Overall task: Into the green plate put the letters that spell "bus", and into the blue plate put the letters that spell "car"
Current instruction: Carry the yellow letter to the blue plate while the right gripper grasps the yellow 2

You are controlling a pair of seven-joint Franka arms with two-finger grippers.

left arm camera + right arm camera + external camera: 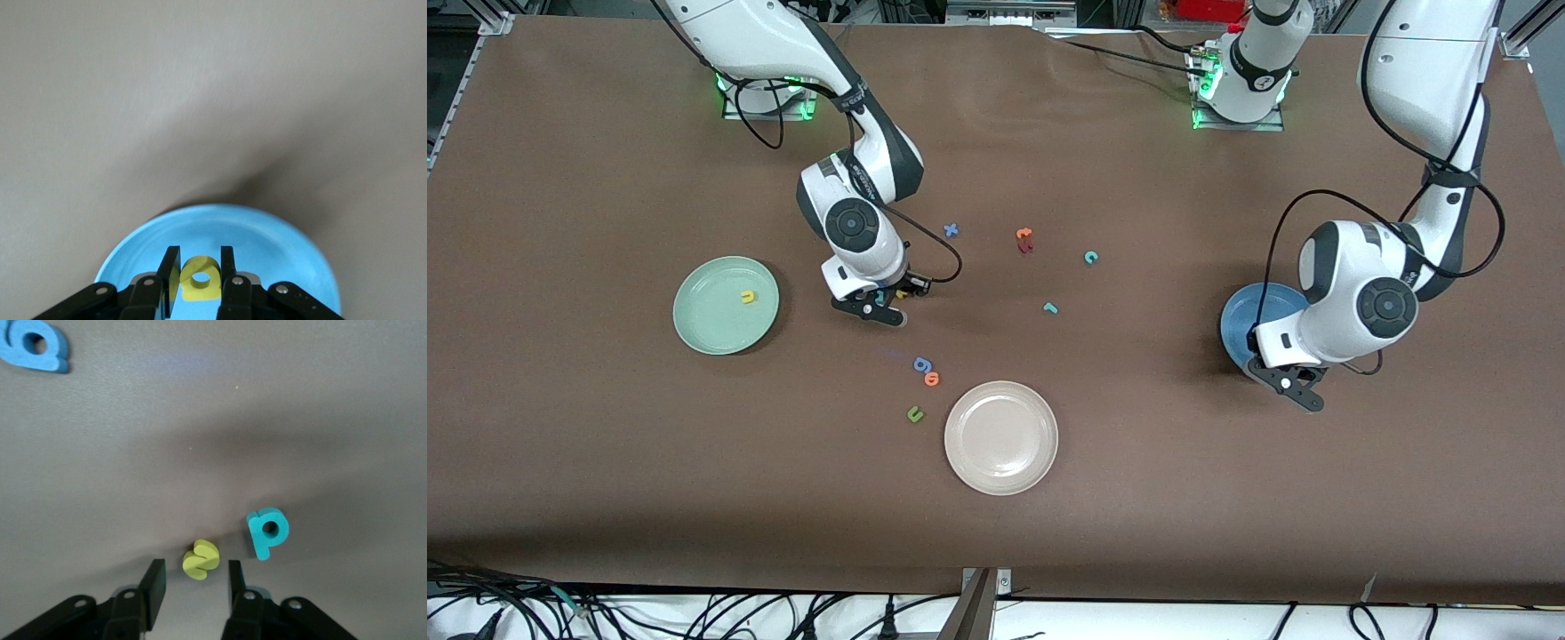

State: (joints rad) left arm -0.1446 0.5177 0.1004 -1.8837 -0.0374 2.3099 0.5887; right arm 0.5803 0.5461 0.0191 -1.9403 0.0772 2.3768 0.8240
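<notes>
Right hand (190,587) low over the counter (605,498) between the green plate (694,333) and the scattered letters. Fingers apart, straddling the yellow s (201,559), which lies just ahead of the fingertips, not yet clamped; teal b (267,531) just beside it. Yellow u (747,297) already in the green plate. Left hand (200,280) over the blue plate (280,233), clamped on the yellow a (199,279). Teal c (1090,258) and teal r (1050,308) lie mid-counter, between the two arms.
</notes>
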